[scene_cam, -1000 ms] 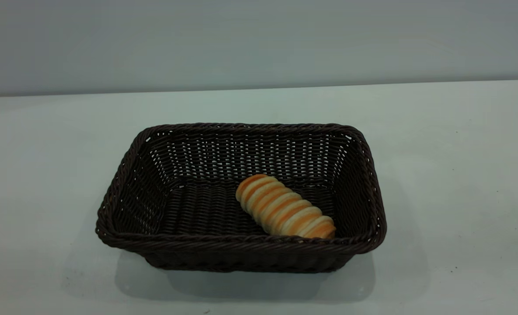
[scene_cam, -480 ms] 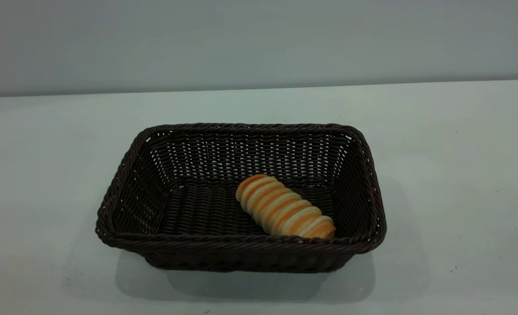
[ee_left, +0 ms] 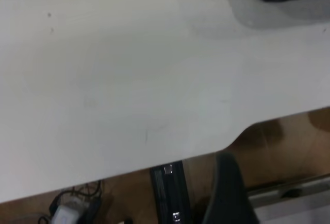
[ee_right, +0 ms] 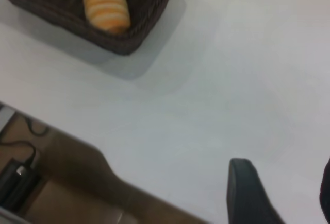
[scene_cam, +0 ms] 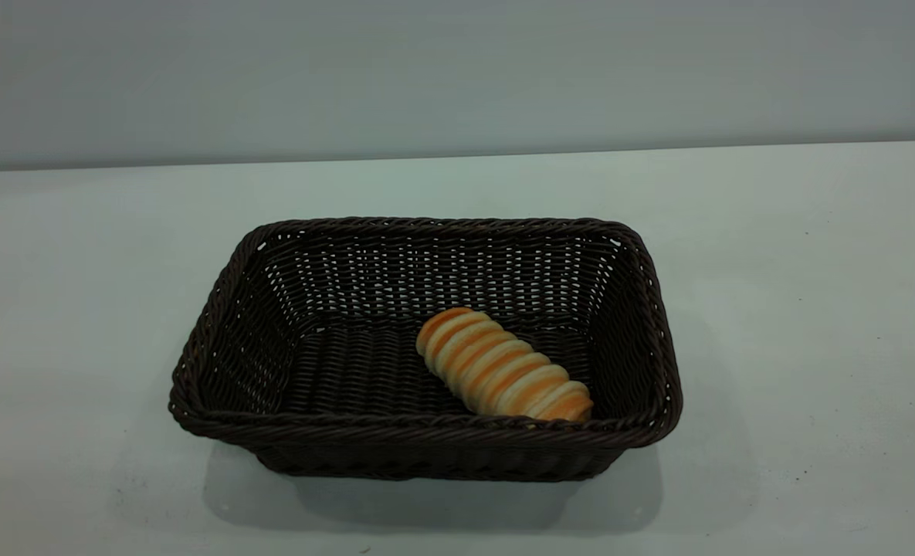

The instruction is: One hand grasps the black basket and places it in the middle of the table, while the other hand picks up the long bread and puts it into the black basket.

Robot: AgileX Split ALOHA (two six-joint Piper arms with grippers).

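We saw bread inside basket on tabletop, far from right claw, released; left claw unclear.

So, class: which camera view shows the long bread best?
The exterior view: the whole long bread lies inside the black basket. The right wrist view catches only one end of it at the picture's edge; the left wrist view shows none.
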